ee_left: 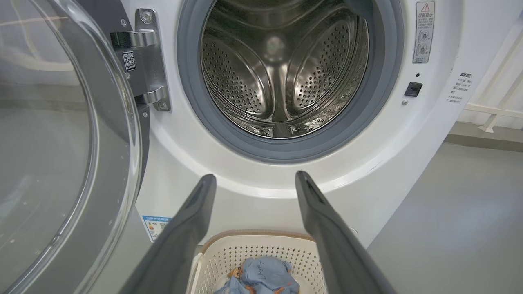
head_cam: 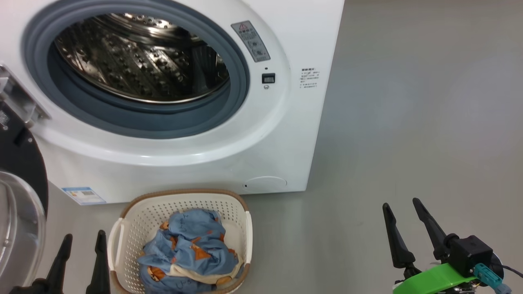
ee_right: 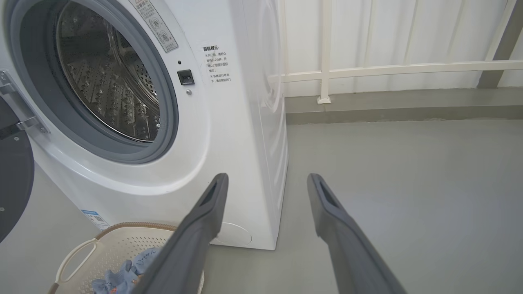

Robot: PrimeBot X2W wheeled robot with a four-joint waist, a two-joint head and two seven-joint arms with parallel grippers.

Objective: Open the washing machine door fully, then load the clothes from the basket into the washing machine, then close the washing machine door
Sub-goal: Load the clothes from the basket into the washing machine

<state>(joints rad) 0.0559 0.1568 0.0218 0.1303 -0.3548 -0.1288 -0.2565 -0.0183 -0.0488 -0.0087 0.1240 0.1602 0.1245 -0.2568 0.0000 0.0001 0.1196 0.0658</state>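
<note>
Here, left end effector (head_cam: 84,236) and right end effector (head_cam: 401,203) splayed, empty; clothes (head_cam: 188,249) in basket (head_cam: 184,192); door (head_cam: 22,163) seemingly fully open.

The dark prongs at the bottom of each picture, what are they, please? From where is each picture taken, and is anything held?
They are the fingers of a two-armed robot. The head view looks down from its head: left end effector at lower left, right end effector at lower right. The other two pictures come from wrist cameras. Both end effectors are open and empty. On the floor stand the washing machine, its door wide open, and the basket holding the clothes.
</note>
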